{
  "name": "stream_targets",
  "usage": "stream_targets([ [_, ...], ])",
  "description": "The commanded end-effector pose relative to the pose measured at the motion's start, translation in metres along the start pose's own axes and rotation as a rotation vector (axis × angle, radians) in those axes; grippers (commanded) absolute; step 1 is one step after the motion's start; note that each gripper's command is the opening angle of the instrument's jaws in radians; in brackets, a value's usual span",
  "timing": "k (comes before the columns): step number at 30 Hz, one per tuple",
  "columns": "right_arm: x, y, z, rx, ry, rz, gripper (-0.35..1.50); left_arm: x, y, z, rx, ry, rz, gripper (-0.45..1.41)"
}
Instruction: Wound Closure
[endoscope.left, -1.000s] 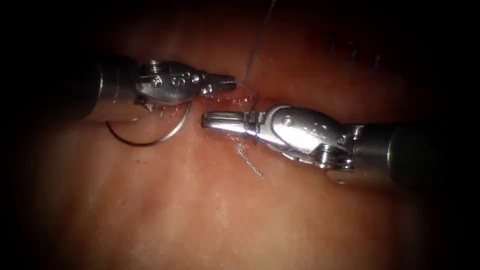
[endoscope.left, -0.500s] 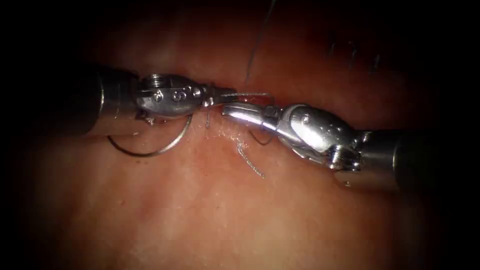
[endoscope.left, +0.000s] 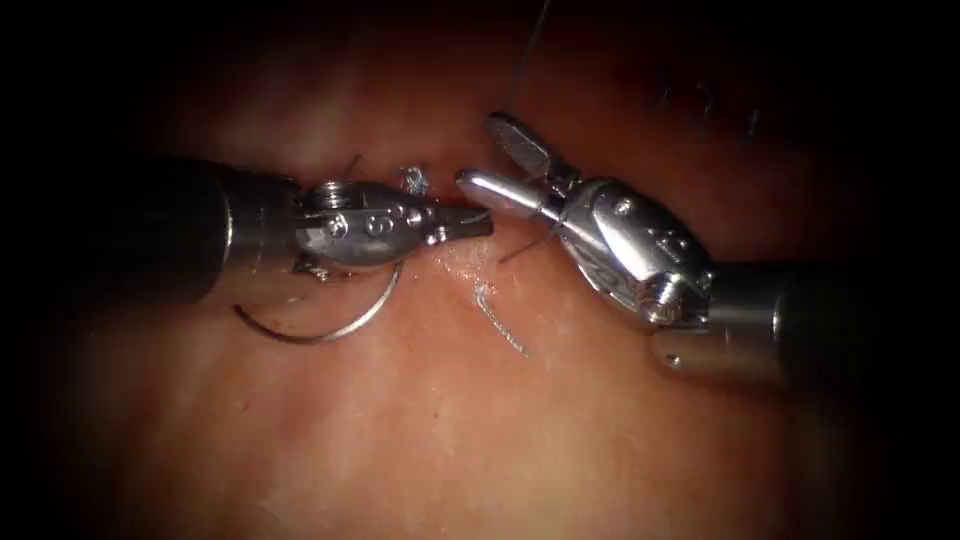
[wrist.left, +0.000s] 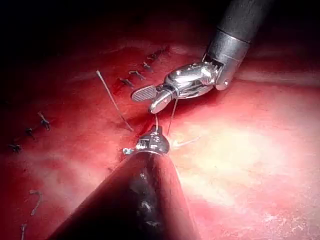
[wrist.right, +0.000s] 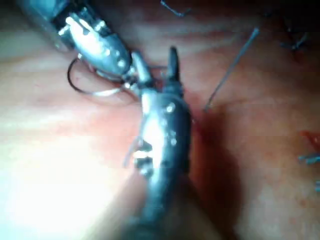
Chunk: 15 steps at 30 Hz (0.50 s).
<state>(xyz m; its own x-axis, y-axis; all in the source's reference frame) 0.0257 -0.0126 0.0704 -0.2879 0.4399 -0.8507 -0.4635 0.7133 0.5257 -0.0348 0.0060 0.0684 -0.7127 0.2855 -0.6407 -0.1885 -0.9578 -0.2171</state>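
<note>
My left tool (endoscope.left: 472, 226) has its jaws shut on a short strand of thread (endoscope.left: 482, 215) at the cut (endoscope.left: 455, 250) in the tissue (endoscope.left: 420, 420). The curved needle (endoscope.left: 335, 334) arcs below the left tool's wrist, on the left of the picture; neither tool grips it and it is not in the tissue. My right tool (endoscope.left: 484, 152) stands just right of the left jaws, open, holding nothing. A strand (endoscope.left: 525, 60) runs up from it. In the left wrist view, thin strands (wrist.left: 172, 114) rise from the left jaws (wrist.left: 150, 142) to the open right tool (wrist.left: 150, 98).
A cut end of thread (endoscope.left: 500, 320) lies on the tissue below the two tools. A small knot (endoscope.left: 415, 180) sits above the left jaws. Earlier stitches (wrist.left: 140, 75) line the cut further along. A loose strand (wrist.right: 230, 70) crosses the tissue beside the right tool (wrist.right: 156, 67).
The right tool's jaws were shut beside the cut and have opened, lifting up and to the right. The left tool moved down and right, still shut, and the needle went with it.
</note>
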Motion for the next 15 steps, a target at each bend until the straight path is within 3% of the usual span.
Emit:
stream_targets([
  [1,-0.0003,0.0004,0.0006,-0.019,0.000,-0.007,0.84,0.0005,-0.0003,0.0004,0.000,0.002,-0.003,-0.45],
  [8,-0.0002,0.0025,0.0002,-0.167,-0.036,-0.003,0.96,0.0028,0.0001,-0.0005,-0.007,0.003,-0.020,-0.45],
  [15,-0.0006,0.0032,0.0007,-0.238,-0.081,0.055,0.99,0.0031,-0.0007,-0.0006,-0.013,0.006,-0.022,-0.45],
])
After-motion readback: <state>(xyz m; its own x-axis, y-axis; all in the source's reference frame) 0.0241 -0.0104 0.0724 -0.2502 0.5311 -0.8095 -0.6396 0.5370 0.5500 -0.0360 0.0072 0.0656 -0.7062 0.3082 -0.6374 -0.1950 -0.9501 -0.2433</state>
